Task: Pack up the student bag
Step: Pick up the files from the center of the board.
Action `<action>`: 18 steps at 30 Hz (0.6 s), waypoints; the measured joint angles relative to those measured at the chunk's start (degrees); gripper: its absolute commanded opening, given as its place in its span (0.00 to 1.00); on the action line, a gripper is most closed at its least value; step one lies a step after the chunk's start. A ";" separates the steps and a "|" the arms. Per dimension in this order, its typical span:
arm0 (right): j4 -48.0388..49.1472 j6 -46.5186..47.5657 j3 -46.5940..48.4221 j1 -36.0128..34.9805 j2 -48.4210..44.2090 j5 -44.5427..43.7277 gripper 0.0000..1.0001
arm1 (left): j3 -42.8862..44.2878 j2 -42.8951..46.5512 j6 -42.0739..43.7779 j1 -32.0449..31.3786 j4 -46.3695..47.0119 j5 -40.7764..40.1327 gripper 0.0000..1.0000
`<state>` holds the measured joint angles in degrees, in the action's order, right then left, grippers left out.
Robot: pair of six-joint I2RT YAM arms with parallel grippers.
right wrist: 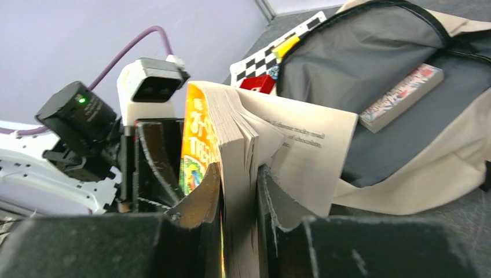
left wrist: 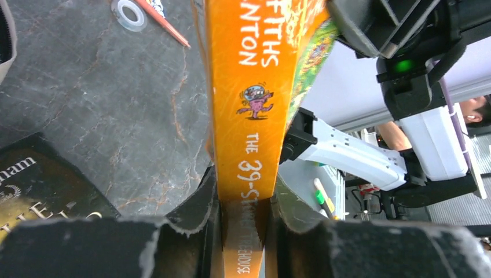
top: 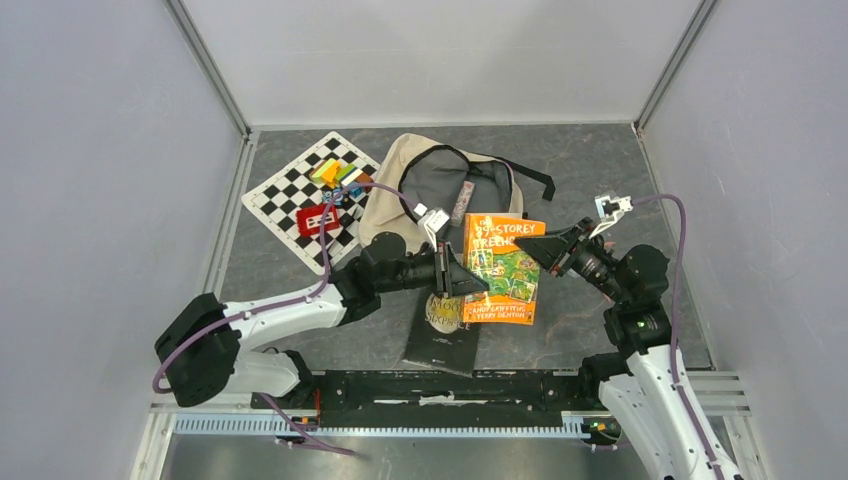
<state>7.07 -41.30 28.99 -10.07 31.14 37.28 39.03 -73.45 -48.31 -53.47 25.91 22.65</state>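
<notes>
Both arms are on the orange book (top: 503, 262): left end effector (left wrist: 243, 188) clamped on the spine, right end effector (right wrist: 238, 176) pinching the page edge. The student bag (top: 385, 205) lies open on the table (top: 600, 170) just behind the book, with the chessboard (top: 285, 195) to its left.

We read on the orange book (top: 503, 268) cover: "39-STOREY TREEHOUSE"; lower down, "ANDY GRIFFITHS" and "TERRY DENTON". Its spine (left wrist: 250, 116): "THE 39-STOREY TREEHOUSE", with "…FITHS" and "…NTON" above. Black book (top: 443, 335): we make out "SIXPENCE"; the left wrist view adds "…nam". Bent page (right wrist: 307, 136): print too small.
</notes>
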 measured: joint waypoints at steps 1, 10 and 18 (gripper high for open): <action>-0.33 0.15 -0.15 0.00 0.04 -0.20 0.12 | -0.15 -0.24 -0.26 0.00 0.92 0.48 0.02; -8.52 8.20 -0.20 0.00 4.09 -3.04 0.98 | -6.64 4.90 0.02 1.81 -4.15 1.55 0.02; -10.60 14.82 -0.17 0.00 9.29 4.02 0.98 | -7.32 16.55 7.23 5.03 -21.68 9.68 0.02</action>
<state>-3.53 -26.48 28.82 -10.07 40.42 41.30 31.70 -56.90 -41.08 -48.45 4.23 32.34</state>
